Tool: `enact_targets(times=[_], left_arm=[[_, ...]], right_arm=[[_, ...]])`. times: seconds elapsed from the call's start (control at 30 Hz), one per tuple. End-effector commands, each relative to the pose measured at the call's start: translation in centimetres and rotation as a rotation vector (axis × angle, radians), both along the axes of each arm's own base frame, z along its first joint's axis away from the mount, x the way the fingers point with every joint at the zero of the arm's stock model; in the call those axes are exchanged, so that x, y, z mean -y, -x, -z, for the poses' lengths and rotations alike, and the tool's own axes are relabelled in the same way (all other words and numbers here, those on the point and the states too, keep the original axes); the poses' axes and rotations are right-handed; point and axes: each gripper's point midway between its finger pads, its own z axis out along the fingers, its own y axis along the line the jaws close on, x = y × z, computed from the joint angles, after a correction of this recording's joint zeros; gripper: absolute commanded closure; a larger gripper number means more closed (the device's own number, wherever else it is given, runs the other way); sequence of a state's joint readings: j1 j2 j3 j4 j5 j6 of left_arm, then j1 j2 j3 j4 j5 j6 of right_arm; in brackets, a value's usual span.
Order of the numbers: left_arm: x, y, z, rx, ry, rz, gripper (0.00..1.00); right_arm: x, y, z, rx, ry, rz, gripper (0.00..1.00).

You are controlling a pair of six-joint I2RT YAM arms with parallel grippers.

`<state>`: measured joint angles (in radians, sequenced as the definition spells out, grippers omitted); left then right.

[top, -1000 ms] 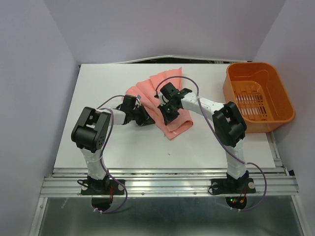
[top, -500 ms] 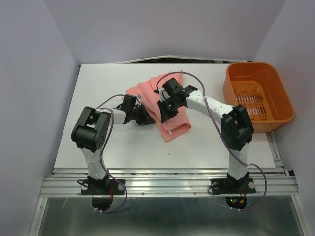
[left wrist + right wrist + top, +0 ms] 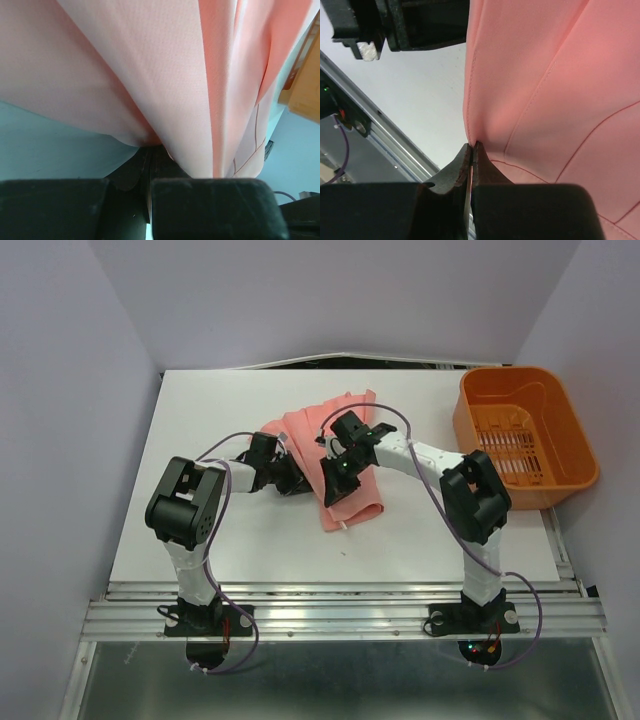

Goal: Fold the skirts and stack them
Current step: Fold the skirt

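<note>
A salmon-pink pleated fabric skirt lies bunched in the middle of the white table, a little above the centre of the top view. Its wider part fans toward the upper edge of the table and a narrower folded strip runs down toward the lower centre. Both arms reach in over it and meet there.

The left gripper sits at the skirt's left edge. In the left wrist view its two black fingers are pressed nearly together at the bottom centre. The skirt rises from their tips and fills most of the frame, so it is pinched there.

The right gripper is over the middle of the cloth, just beside the left one. In the right wrist view its fingers are closed tight on a seamed edge of the skirt, which spreads across the right half of the frame. A black part of the left arm shows at the upper left.

An orange plastic basket stands at the right edge of the table, well apart from the skirt
</note>
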<state>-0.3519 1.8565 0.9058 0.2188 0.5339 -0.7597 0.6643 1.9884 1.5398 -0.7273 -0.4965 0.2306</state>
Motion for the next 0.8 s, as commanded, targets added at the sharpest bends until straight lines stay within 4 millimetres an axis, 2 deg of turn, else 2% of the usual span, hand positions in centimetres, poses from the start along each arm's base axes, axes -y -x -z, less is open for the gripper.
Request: enact_targets(times=[0.0, 0.1, 0.13, 0.17, 0.23, 0.27, 0.33, 0.37, 0.4, 0.47, 0.6, 0.77], left_arm=[[-0.9, 0.0, 1.3, -0.010, -0.068, -0.011, 1.00], [-1.1, 0.3, 1.4, -0.013, -0.072, -0.014, 1.00], [-1.1, 0.3, 1.2, -0.007, -0.068, -0.013, 0.94], [-1.0, 0.3, 0.9, 0.001, -0.061, -0.005, 0.93], [-0.6, 0.4, -0.8, 0.034, -0.003, 0.021, 0.93], [-0.6, 0.8, -1.1, 0.041, 0.012, 0.033, 0.90], [-0.1, 1.3, -3.6, 0.095, 0.078, 0.077, 0.81], [-0.1, 1.6, -4.1, 0.108, 0.090, 0.097, 0.70], [-0.2, 2.5, -4.2, 0.102, 0.105, 0.126, 0.65], [-0.3, 3.6, -5.2, 0.107, 0.144, 0.153, 0.56], [0.1, 5.0, -6.2, 0.144, 0.181, 0.200, 0.53], [1.0, 6.2, -5.8, 0.111, 0.190, 0.225, 0.53]], right_arm=[[-2.2, 0.9, -0.5, -0.127, -0.096, 0.023, 0.99], [-2.7, -0.7, -1.2, -0.125, -0.142, 0.052, 0.99], [-2.6, -1.4, -1.5, -0.118, -0.153, 0.065, 0.99], [-2.7, -1.6, -1.5, -0.116, -0.156, 0.064, 0.99], [-2.1, -2.5, -1.1, -0.116, -0.151, 0.090, 0.99], [-2.0, -2.3, -0.5, -0.123, -0.143, 0.094, 0.99], [-1.5, -2.8, 0.0, -0.130, -0.141, 0.120, 0.99], [-0.7, -3.5, 0.5, -0.133, -0.139, 0.147, 0.99], [-0.6, -3.2, 1.0, -0.151, -0.138, 0.152, 0.99], [-0.4, -3.7, 1.2, -0.148, -0.152, 0.168, 0.99], [-0.8, -4.3, 0.6, -0.157, -0.194, 0.186, 0.99], [-1.2, -4.4, 0.0, -0.156, -0.221, 0.178, 0.99]])
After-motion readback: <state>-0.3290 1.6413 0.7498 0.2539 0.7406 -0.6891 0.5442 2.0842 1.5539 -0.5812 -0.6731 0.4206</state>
